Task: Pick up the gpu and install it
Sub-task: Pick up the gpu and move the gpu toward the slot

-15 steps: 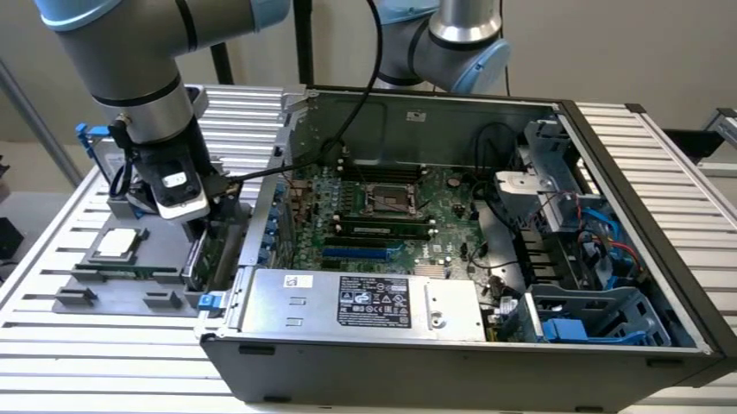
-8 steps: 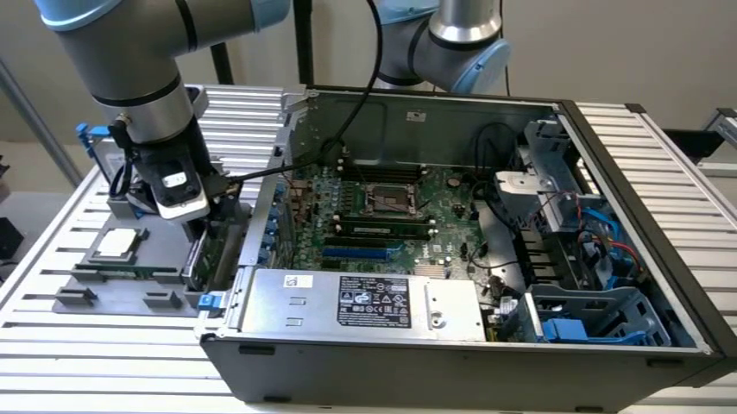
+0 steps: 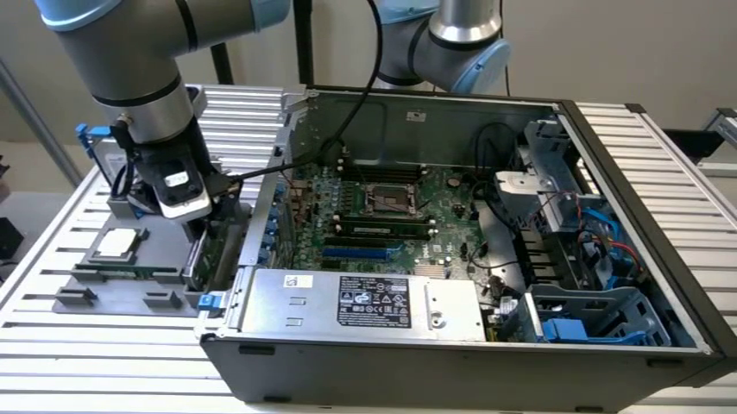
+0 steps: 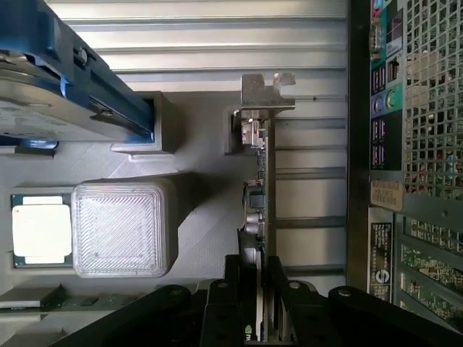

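1. The claw [image 4: 255,293] is drawn in narrow around the gpu [image 4: 257,195], with one black finger [image 4: 233,289] against each face of the card. It is clamped on the card's end farthest from the silver bracket [image 4: 265,92].
2. In the exterior view, the claw [image 3: 198,226] hangs straight down from the arm over the grey holder tray [image 3: 116,300], just beside the outer wall of the computer case [image 3: 645,216] on the exterior view's left.
3. The gpu [image 3: 210,254] stands on its long edge in a slot of the holder tray [image 4: 206,210], its bracket end resting against a raised grey post. It is outside the case and parallel to the case's rear panel [image 4: 383,144].
4. Holder tray contents:
   - The CPU chip [image 4: 41,229] lies flat in a square recess; in the exterior view the chip [image 3: 119,244] sits toward the tray's left side.
   - The tray is flat and bare between the chip and the gpu.
   - The hard drive [image 4: 36,101] with blue rails stands in its own slot, well apart from the gpu.
   - A green memory stick [image 4: 43,296] lies along one tray edge.
5. The case lies open on a slatted table [image 3: 92,371]. Inside are the motherboard [image 3: 381,216] and, at the near wall, a silver power supply [image 3: 357,302].
6. A second arm [image 3: 461,34] stands behind the case.
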